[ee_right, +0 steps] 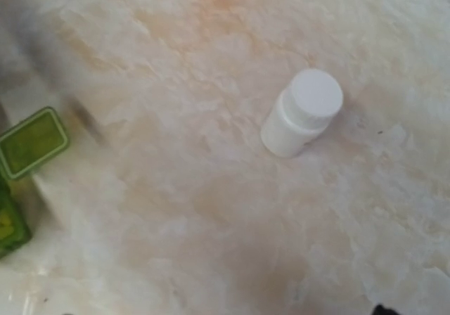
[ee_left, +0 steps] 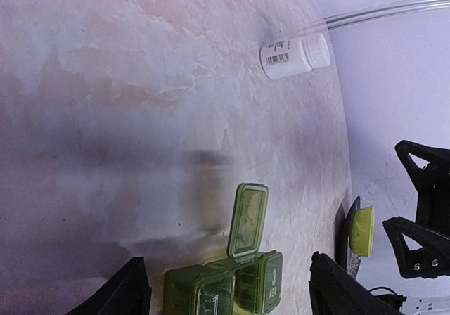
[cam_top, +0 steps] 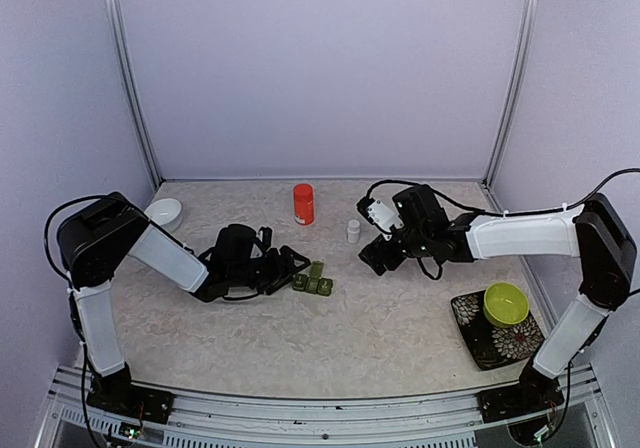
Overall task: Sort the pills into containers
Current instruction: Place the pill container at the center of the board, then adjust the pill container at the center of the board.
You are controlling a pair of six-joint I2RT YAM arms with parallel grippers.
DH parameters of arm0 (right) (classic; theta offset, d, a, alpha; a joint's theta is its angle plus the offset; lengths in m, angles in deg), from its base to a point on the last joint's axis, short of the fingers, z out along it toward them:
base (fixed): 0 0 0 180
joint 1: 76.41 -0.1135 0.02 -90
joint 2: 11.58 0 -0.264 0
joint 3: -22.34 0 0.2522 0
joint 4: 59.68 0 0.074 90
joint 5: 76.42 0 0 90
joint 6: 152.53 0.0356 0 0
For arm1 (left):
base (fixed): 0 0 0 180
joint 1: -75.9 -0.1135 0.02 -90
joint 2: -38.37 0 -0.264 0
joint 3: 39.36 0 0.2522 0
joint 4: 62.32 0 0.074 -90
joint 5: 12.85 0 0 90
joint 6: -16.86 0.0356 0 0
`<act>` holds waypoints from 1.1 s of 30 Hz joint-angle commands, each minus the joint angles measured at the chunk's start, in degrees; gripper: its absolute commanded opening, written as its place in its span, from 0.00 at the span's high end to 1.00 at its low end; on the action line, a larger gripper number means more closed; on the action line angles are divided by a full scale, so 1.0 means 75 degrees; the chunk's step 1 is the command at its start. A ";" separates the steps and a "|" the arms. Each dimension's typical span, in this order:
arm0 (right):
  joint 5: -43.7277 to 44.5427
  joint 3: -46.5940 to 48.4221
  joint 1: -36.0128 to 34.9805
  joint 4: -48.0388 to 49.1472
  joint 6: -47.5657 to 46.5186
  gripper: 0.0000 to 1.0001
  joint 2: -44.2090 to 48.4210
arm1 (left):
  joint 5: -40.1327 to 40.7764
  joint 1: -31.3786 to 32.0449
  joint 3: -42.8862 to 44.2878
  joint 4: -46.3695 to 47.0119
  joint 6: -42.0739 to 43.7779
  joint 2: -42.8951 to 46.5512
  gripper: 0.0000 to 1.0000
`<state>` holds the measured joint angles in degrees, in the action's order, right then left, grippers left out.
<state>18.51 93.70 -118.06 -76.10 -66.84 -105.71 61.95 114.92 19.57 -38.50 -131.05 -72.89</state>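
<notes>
The containers (cam_top: 312,283) are a small dark green pill box lying on the table at centre left. In the left wrist view the containers (ee_left: 211,290) have the middle lid (ee_left: 247,220) standing open and the other lids down. My left gripper (ee_left: 226,266) is open. Its dark fingers (ee_left: 125,290) stand wide on either side of the box without touching it. My right gripper (cam_top: 376,256) hovers to the right of the box, near a white bottle (cam_top: 353,230), and is open with nothing in it. No pills show in any view.
A red-orange bottle (cam_top: 303,204) stands behind the box. At the far left sits a white bowl (cam_top: 165,212). A lime-green bowl (cam_top: 505,304) rests on a dark patterned tray (cam_top: 470,318) at the front right. The white bottle (ee_right: 302,112) is upright and capped.
</notes>
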 commanded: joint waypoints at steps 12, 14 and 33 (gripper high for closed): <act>-0.1954 0.0465 0.0166 0.0917 0.0659 0.22 -0.0609 | 0.1339 -0.0059 -0.0302 -0.1423 0.1096 0.1206 0.28; -0.2501 0.0372 0.0169 0.1133 0.0848 0.30 -0.0609 | 0.1214 -0.0059 -0.0417 -0.1255 0.1257 0.1376 0.35; -0.4774 0.1053 -0.0086 0.1386 0.1763 0.83 -0.2298 | -0.0414 0.0230 0.0067 -0.0563 0.1818 0.0398 0.81</act>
<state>-14.95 99.43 -117.69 -67.33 -54.30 -121.80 60.64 115.95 18.02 -43.20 -118.83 -68.32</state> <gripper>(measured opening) 0.172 0.192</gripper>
